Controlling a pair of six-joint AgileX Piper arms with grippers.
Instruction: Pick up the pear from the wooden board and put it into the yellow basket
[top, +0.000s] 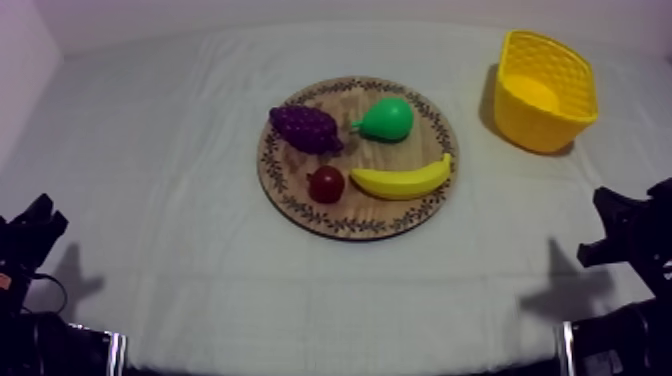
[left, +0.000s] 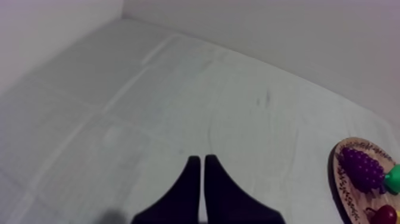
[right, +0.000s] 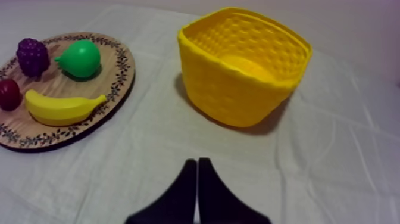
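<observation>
Top view: board (top: 360, 211) on grey-white cloth (top: 180, 250)

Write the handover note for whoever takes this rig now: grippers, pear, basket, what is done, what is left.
Left gripper: shut on nothing, over the cloth, off to the side of the wooden board.
Right gripper: shut on nothing, on the near side of the yellow basket.
Pear: on the board beside the grapes, untouched.
Basket: empty, at the table's right, apart from the board.
Done: nothing.
Left: grasp the pear, carry it over, release it in the basket. The right arm looks better placed.
</observation>
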